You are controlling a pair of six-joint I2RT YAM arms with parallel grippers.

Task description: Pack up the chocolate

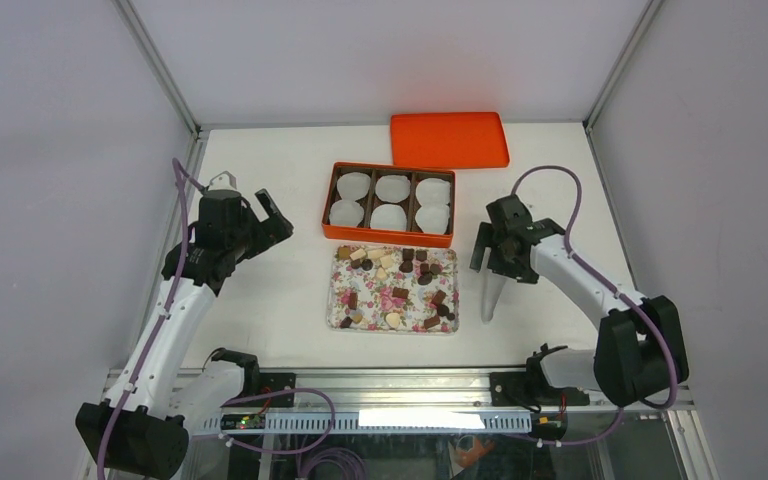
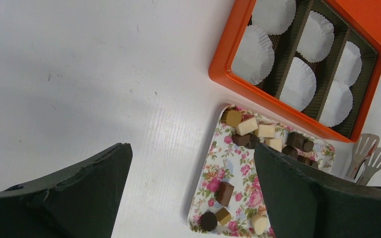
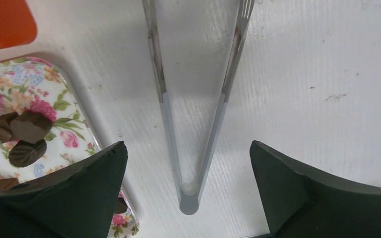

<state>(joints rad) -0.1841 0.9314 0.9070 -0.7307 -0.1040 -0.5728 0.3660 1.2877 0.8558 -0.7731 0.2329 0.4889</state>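
Observation:
The chocolate (image 1: 400, 292), small dark, tan and cream pieces, lies scattered on a flower-print tray (image 1: 333, 300) at the table's middle. It also shows in the left wrist view (image 2: 224, 193) and the right wrist view (image 3: 29, 126). Behind the tray stands an open orange box (image 1: 388, 237) with white paper cups (image 1: 392, 188) in its compartments. My left gripper (image 1: 278, 215) is open and empty, above bare table left of the tray (image 2: 192, 146). My right gripper (image 1: 495, 262) is open and hovers over metal tongs (image 3: 191, 124), its fingers either side of them.
The orange lid (image 1: 449, 139) lies behind the box at the back. The tongs (image 1: 488, 300) lie on the table just right of the tray, hinge end toward me. Grey walls close the table on the left, back and right.

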